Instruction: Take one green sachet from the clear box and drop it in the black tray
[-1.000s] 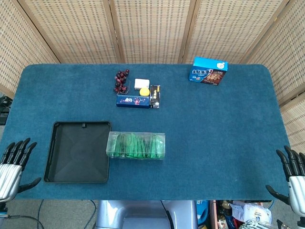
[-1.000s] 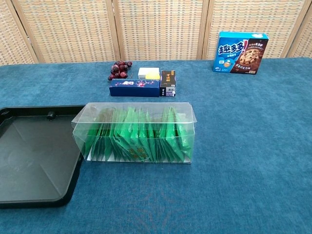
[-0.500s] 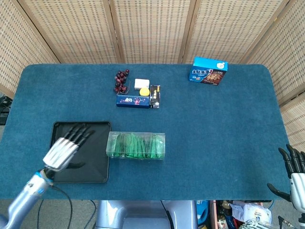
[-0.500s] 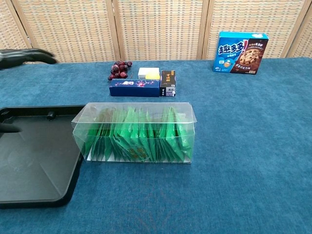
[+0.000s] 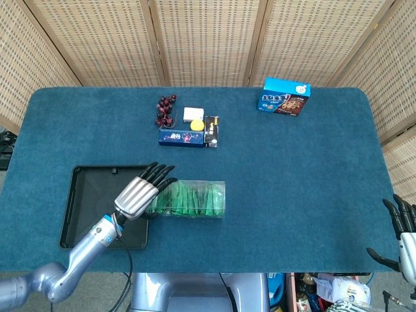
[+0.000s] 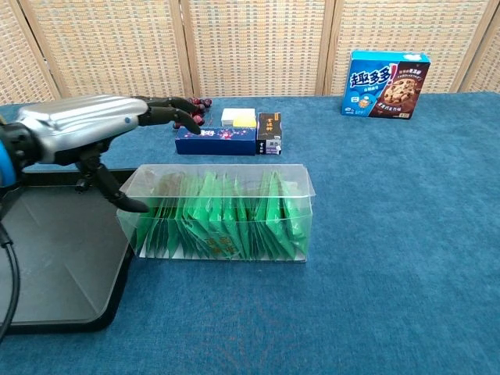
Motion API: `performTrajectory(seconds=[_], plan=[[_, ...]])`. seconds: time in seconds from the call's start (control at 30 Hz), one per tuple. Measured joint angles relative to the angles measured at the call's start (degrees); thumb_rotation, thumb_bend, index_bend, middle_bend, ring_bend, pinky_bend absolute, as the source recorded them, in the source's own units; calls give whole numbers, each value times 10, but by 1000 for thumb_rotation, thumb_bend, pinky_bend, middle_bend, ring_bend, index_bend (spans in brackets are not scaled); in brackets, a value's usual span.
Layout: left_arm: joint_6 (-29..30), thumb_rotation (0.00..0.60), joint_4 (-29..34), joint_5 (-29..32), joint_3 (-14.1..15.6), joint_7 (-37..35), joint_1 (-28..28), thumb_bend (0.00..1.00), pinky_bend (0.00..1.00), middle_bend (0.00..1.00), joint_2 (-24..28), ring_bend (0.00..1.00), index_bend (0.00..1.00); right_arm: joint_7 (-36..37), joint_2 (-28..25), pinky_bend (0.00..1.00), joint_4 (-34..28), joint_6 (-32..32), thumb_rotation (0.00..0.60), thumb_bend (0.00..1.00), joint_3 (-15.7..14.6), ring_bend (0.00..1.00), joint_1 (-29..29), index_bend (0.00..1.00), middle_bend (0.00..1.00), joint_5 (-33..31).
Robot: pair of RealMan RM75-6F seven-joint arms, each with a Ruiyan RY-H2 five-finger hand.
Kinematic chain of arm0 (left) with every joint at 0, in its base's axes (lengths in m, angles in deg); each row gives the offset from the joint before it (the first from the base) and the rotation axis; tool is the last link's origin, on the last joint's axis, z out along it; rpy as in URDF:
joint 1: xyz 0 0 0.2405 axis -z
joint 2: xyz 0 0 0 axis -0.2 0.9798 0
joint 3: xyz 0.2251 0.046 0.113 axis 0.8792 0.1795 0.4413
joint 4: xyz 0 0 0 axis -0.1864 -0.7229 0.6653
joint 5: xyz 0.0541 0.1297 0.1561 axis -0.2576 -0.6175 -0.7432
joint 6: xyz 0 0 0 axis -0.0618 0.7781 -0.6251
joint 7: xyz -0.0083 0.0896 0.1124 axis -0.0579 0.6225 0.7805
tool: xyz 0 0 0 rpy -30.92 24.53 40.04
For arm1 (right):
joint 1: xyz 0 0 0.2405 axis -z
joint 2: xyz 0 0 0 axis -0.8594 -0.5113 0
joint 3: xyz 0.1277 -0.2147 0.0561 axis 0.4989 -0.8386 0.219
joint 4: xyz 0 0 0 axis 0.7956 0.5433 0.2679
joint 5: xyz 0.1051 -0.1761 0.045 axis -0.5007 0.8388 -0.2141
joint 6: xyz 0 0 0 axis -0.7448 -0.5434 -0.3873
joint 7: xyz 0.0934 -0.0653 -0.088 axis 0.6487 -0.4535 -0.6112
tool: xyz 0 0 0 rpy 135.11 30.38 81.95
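Note:
The clear box (image 5: 186, 198) (image 6: 219, 211) stands near the table's front, packed with several upright green sachets (image 5: 188, 199) (image 6: 223, 219). The black tray (image 5: 91, 208) (image 6: 47, 250) lies just left of it, with nothing in it. My left hand (image 5: 140, 192) (image 6: 94, 129) hovers over the tray's right edge and the box's left end, fingers spread and stretched forward, holding nothing. Its thumb hangs down by the box's left wall in the chest view. My right hand (image 5: 404, 237) sits off the table's right front corner, fingers apart, holding nothing.
At the back middle lie dark grapes (image 5: 165, 109), a white and yellow block (image 5: 193, 117), a dark blue box (image 5: 181, 137) and a small black carton (image 5: 211, 131). A blue cookie box (image 5: 285, 96) stands at the back right. Woven screens stand behind the table.
My left hand has swung from beside the table's left edge, across the tray, to above the box's left end. The right hand has shifted slightly up and right in the head view.

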Motion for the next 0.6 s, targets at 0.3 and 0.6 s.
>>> performTrajectory(seconds=[0.3, 0.6], plan=[[-4, 600, -26, 59, -6, 30, 26, 166, 0, 0, -39, 0, 246, 10, 0, 0, 6, 4, 600, 0, 2, 0, -2, 0, 0, -5], [-6, 600, -36, 92, -5, 44, 50, 319, 0, 0, -53, 0, 324, 22, -2, 0, 9, 1, 600, 0, 3, 0, -2, 0, 0, -9]])
